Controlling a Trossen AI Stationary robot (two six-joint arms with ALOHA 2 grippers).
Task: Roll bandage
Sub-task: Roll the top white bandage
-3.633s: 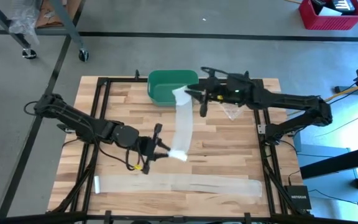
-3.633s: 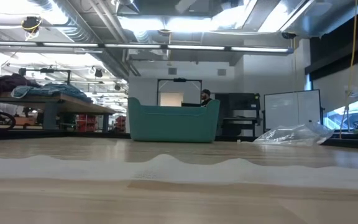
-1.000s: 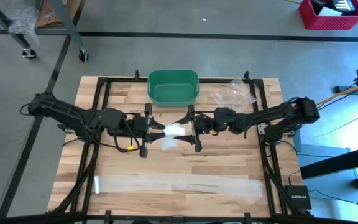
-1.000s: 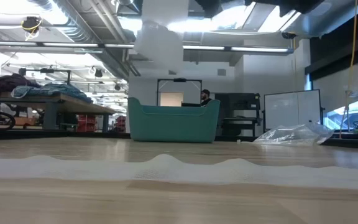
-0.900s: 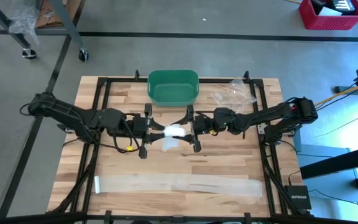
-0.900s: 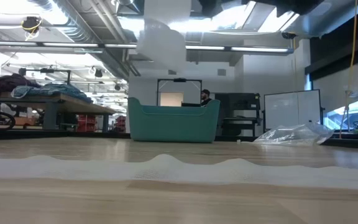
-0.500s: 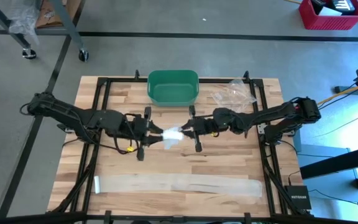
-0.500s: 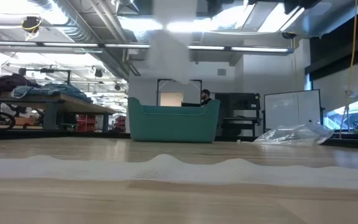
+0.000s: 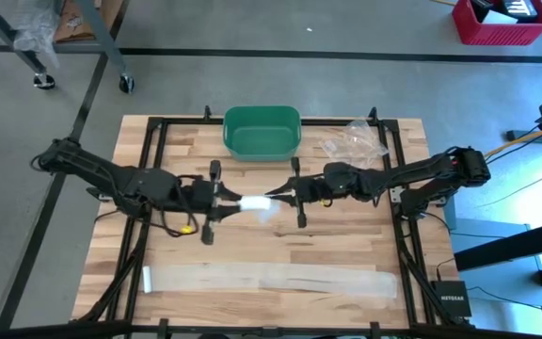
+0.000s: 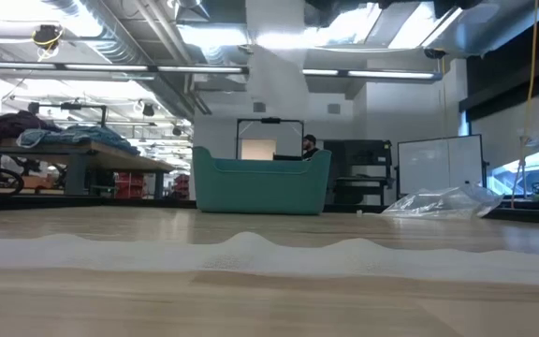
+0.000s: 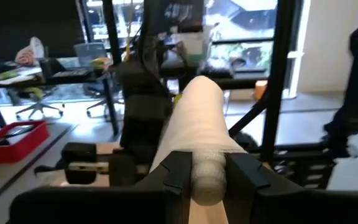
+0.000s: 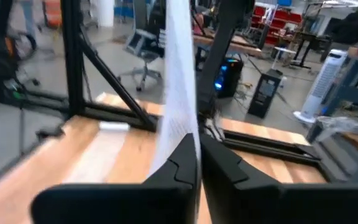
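A white bandage (image 9: 255,202), partly rolled, hangs in the air above the middle of the wooden table, between my two grippers. My left gripper (image 9: 226,201) comes level from the table's left and is shut on the roll (image 11: 199,118). My right gripper (image 9: 283,198) comes level from the right and is shut on the bandage's loose strip (image 12: 178,106). In the low view the bandage (image 10: 274,80) shows high above the tabletop. My left gripper pinches the roll's near end (image 11: 207,177) between its two fingers (image 11: 178,171). The fingers come level from the table's left and lie along the roll. The roll points away toward my right gripper, lifted clear of the table. My right gripper pinches the bandage's loose strip (image 12: 180,134) between its two shut fingers (image 12: 219,163), level from the table's right. The strip stands on edge and runs away from the fingertips toward the roll, clear of the table.
A second bandage strip (image 9: 271,279) lies flat and unrolled along the table's near edge, also seen as a wavy band (image 10: 251,251) in the low view. A green bin (image 9: 262,132) stands at the far edge, with a crumpled clear plastic bag (image 9: 351,143) to its right.
My right gripper has shut on the bandage's loose strip and rolled slightly. The bandage, earlier a long strip running from my right gripper down toward my left gripper, is now partly rolled up between them, still clear of the table.
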